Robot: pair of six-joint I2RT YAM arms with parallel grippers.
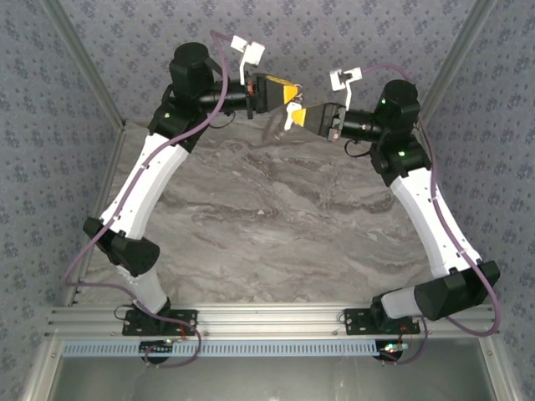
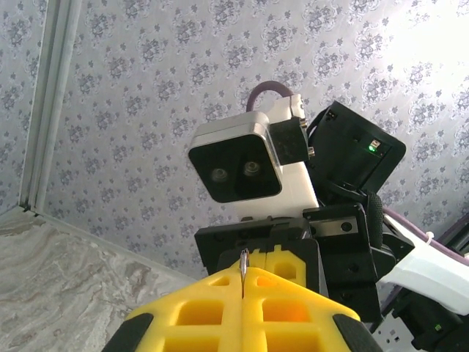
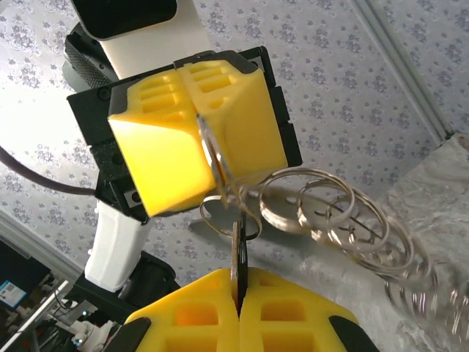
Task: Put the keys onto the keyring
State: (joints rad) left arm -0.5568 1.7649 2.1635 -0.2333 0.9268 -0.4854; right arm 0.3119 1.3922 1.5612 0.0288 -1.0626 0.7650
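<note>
- The left arm reaches up from the left to the far middle of the bench.
- The yellow left jaws are pressed together, pinching one end of the keyring.
- In the left wrist view just a thin silver sliver pokes out of the seam between those jaws. The rest is hidden behind the yellow blocks.
- From above, the keyring is a faint pale smudge under the two sets of jaws and hard to make out.
- In the right wrist view the keyring is a chain of shiny loops in the air. It runs off to the right and goes blurry low down, so I cannot tell where it ends.
- The key is seen edge-on, as a thin dark strip. It stands up against the first loops, but I cannot tell if it goes through one.
- The right jaws are pressed together, pinching the key. Its lower part is hidden inside them.
- The right arm comes in from the right, and its wrist camera faces the left jaws.
- A patterned wall is behind.
</note>
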